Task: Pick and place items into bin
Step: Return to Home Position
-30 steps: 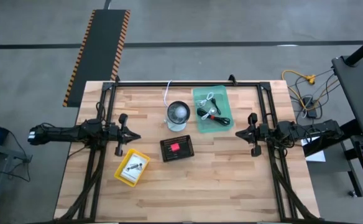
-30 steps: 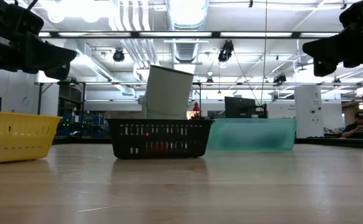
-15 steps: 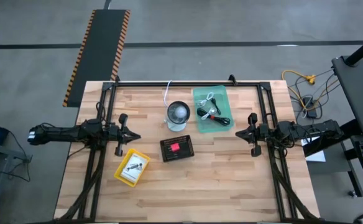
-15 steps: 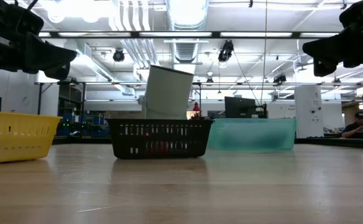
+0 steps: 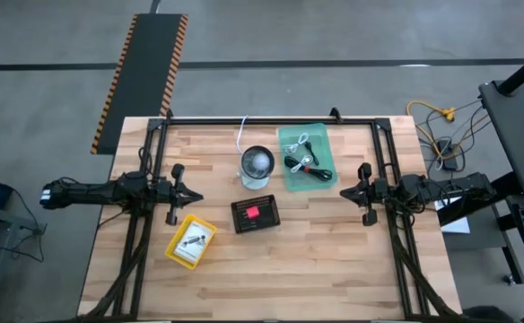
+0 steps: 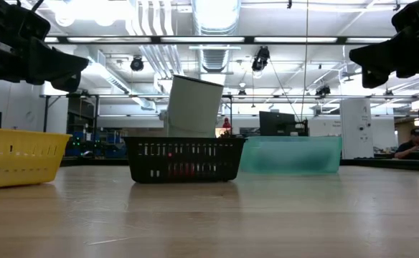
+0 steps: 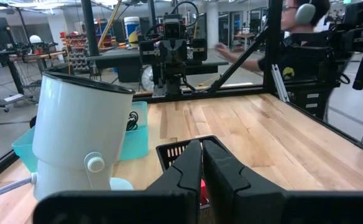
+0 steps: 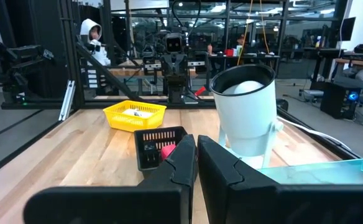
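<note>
A teal bin (image 5: 305,158) at the far right of the table's middle holds a black cable with a red band (image 5: 307,165) and a white coiled cable (image 5: 298,144). A small red cube (image 5: 253,213) lies in a black basket (image 5: 256,214). A flat white item with a dark picture on it lies in a yellow bin (image 5: 190,240) toward the near left. My left gripper (image 5: 193,196) hangs shut over the table's left side, level, pointing toward the middle. My right gripper (image 5: 343,191) hangs shut over the right side, facing it. Neither holds anything.
A white round-topped appliance (image 5: 257,167) stands between the black basket and the far edge, its white cord (image 5: 241,135) running to the far edge. A black frame (image 5: 271,119) borders the table. A person (image 7: 299,37) stands beyond the right side.
</note>
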